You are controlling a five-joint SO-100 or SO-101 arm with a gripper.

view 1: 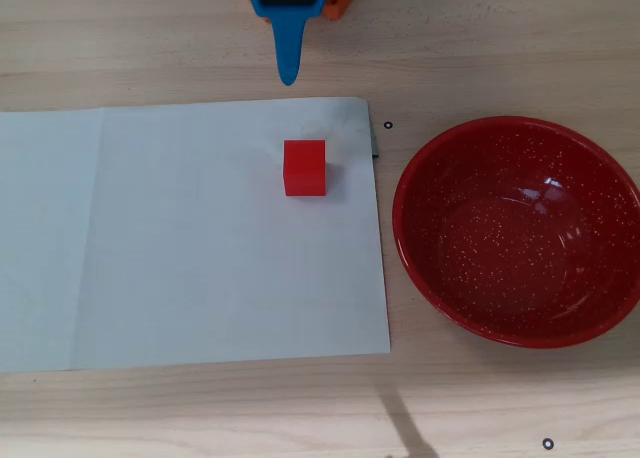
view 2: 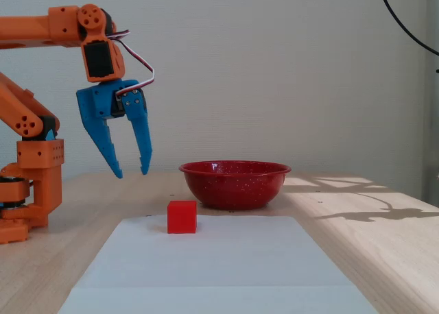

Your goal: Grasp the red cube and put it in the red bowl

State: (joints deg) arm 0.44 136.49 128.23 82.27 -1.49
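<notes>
The red cube rests on a white sheet of paper; in the fixed view the cube sits at the paper's far end. The red bowl stands on the wooden table to the right of the paper, empty; it also shows in the fixed view behind the cube. My blue gripper hangs open and empty in the air, above and to the left of the cube in the fixed view. In the overhead view the gripper points down at the top edge, beyond the cube.
The orange arm and its base stand at the left of the fixed view. The paper covers the table's middle. Small black marks dot the wood. Shadows fall on the table at the right in the fixed view.
</notes>
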